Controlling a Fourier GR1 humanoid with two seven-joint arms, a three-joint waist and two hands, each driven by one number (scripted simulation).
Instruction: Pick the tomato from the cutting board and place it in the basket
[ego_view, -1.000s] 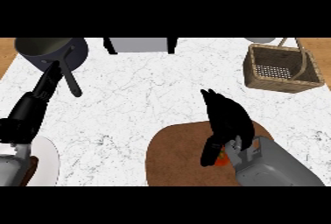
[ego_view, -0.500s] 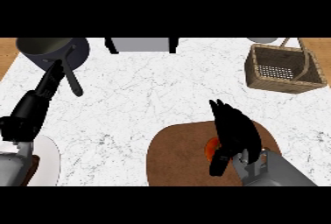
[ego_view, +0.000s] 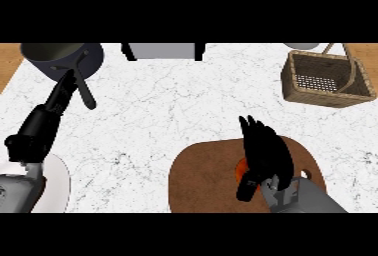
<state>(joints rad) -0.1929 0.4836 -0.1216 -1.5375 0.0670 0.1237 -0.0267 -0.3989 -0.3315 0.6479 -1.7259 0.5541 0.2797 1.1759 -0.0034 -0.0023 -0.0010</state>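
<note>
The tomato (ego_view: 239, 170) lies on the brown cutting board (ego_view: 199, 182) at the near right; only a red-orange sliver of it shows at the left edge of my right hand (ego_view: 264, 152). That hand lies over the tomato with its fingers stretched away from me and its thumb hanging down just below the fruit, open. The wicker basket (ego_view: 325, 80) with its handle stands at the far right, well beyond the board. My left hand (ego_view: 60, 95) rests at the left with straight fingers, open and holding nothing.
A dark pot (ego_view: 59, 57) with a long handle stands at the far left, just beyond the left fingertips. A grey appliance (ego_view: 164, 50) sits at the back middle. A white plate (ego_view: 57, 185) shows at the near left edge.
My right hand has drawn back toward me and settled lower over the tomato, hiding more of it. The left arm has stayed still.
</note>
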